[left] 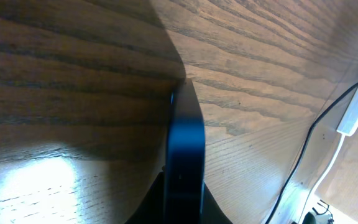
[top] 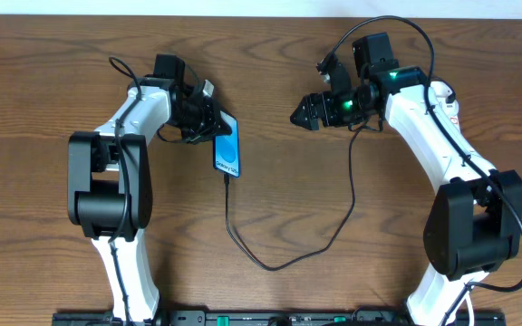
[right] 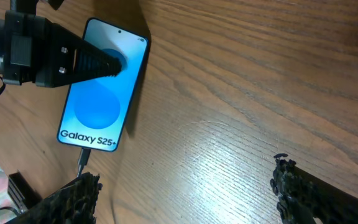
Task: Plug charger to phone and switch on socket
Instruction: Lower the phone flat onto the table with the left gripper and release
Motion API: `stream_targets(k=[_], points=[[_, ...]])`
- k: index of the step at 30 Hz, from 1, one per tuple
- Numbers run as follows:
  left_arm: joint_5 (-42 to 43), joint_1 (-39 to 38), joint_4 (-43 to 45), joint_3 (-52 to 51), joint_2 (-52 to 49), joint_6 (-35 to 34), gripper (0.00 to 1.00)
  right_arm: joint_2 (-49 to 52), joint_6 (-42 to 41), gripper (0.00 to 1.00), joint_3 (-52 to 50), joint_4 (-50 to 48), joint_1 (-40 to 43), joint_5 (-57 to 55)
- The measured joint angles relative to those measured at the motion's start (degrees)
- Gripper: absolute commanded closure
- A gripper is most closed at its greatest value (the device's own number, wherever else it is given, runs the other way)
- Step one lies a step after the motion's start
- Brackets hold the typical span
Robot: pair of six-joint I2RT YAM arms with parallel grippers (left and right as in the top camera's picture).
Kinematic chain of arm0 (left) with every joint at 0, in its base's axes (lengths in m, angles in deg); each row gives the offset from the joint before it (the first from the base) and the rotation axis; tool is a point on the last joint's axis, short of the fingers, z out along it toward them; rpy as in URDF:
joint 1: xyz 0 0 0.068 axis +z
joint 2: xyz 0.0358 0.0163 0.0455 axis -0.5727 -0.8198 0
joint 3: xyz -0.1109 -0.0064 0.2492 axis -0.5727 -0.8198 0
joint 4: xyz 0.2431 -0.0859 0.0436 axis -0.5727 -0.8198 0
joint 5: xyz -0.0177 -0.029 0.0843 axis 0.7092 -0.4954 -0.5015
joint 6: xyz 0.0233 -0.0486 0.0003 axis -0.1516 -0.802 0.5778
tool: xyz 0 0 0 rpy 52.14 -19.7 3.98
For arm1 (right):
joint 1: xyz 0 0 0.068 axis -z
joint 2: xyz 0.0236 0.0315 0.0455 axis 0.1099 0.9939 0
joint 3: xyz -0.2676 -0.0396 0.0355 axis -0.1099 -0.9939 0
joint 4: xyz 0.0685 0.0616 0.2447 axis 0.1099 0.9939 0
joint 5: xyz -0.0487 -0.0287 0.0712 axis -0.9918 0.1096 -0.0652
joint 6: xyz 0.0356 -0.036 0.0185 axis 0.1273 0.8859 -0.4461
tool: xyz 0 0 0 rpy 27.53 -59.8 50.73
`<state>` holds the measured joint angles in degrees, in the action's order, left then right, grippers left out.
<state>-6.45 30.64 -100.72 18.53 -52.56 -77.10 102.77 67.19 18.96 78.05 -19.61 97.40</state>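
The phone [top: 228, 150] lies with its blue screen up, reading "Galaxy S25+" in the right wrist view [right: 98, 109]. My left gripper [top: 208, 118] is shut on its far end, one finger lying over the screen [right: 95, 62]. In the left wrist view the phone [left: 185, 149] shows edge-on between the jaws [left: 184, 208]. The charger's black cable [top: 270, 265] curls across the table, and its plug [right: 84, 157] sits in the phone's bottom port. My right gripper [top: 302, 113] is open and empty [right: 185, 186], to the right of the phone. The white socket [top: 449, 101] is partly hidden behind the right arm.
A white strip end with a white cord [left: 355, 113] shows at the right edge of the left wrist view, beside the black cable [left: 303, 155]. The cable runs up towards the right arm [top: 352, 172]. The wooden table's far edge [top: 261, 7] is at the top.
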Motion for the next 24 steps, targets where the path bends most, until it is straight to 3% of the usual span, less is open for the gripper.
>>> stream_targets(k=[10,16,24], points=[[-2.29,0.0,-0.7,0.0,0.28,0.0,0.91,0.0,0.0,0.12,0.0,0.46,0.0,-0.13],[-8.74,-0.04,-3.89,0.0,0.85,-0.39,0.71,0.0,0.0,0.12,0.0,0.59,0.0,-0.15],[-11.43,-0.04,-4.0,0.0,0.85,-0.39,0.7,0.0,0.0,0.12,0.0,1.09,0.0,-0.15]])
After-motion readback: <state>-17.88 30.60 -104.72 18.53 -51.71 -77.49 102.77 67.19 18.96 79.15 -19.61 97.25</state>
